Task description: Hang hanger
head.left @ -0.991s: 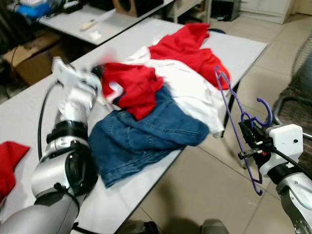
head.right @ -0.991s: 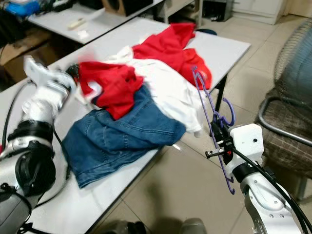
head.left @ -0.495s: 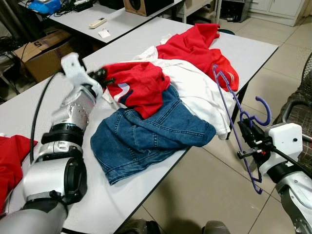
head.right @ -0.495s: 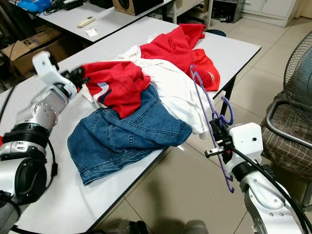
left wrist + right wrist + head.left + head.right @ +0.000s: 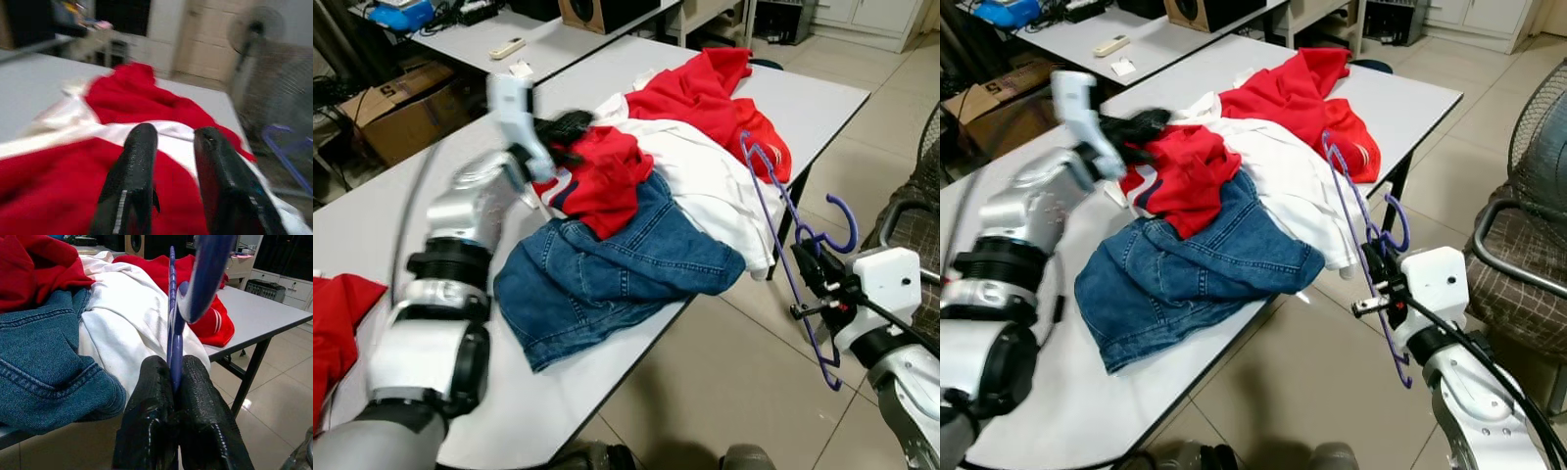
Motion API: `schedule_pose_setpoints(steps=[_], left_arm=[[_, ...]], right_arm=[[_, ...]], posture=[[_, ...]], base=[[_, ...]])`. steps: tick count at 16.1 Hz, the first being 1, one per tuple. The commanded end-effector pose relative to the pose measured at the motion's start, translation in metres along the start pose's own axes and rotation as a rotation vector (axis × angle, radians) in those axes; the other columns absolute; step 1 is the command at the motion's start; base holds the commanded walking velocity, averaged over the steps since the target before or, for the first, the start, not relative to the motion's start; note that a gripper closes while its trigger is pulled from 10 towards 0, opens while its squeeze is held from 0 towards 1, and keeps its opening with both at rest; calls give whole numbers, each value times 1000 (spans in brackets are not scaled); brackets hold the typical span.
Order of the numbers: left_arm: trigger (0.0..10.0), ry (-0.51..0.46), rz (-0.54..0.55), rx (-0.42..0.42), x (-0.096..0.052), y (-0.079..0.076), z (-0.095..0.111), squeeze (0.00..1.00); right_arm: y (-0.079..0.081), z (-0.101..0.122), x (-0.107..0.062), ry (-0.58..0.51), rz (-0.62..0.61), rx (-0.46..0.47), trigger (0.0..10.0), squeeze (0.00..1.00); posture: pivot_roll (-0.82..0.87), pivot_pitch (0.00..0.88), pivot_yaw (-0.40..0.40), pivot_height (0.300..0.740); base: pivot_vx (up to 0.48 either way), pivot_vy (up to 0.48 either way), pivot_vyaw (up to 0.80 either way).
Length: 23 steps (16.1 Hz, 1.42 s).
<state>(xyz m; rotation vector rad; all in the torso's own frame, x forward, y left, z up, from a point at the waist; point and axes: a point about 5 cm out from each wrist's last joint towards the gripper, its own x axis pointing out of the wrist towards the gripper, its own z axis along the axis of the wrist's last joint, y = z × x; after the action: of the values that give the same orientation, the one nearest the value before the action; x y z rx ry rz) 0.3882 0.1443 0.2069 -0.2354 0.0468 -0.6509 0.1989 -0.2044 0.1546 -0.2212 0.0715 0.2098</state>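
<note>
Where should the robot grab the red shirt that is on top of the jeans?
Probably at the bunched, raised fold of the red shirt nearest the left gripper, coming from the robot's left side. That edge stands up off the jeans, so the open fingers could likely close around it without catching denim.

Silver arms, black ribbed joints, white wrist housings, black cables; textured black pincer fingers (image 5: 146,431).

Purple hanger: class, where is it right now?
The purple hanger is clamped in the right pincer, off the table's right edge, beside the white garment.
</note>
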Motion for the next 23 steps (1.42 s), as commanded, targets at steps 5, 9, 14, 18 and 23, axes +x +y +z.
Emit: schedule_pose_setpoints(steps=[5,9,14,18,23], left_arm=[[10000,331,-166,154,-9,-23,-37,992],[10000,230,-48,378,-5,-21,-34,0],[10000,109,5,455,-13,-24,-36,1000],[10000,211,69,527,-14,-20,-64,0],[0,195,163,522,-10,-19,-73,0]], right_arm=[[0,0,-1,6,0,-2,10000,0],[2,0,-2,6,6,-1,10000,0],[12,-6,-4,23,34,6,10000,0],[18,-5,-2,16,42,16,10000,0],[23,-5,-4,15,51,14,10000,0]], posture=[[-294,0,198,740],[-293,0,199,740],[-297,0,192,740],[-301,0,180,740],[-330,0,178,740]], base=[[0,0,0],[0,0,0],[0,0,0],[0,0,0],[0,0,0]])
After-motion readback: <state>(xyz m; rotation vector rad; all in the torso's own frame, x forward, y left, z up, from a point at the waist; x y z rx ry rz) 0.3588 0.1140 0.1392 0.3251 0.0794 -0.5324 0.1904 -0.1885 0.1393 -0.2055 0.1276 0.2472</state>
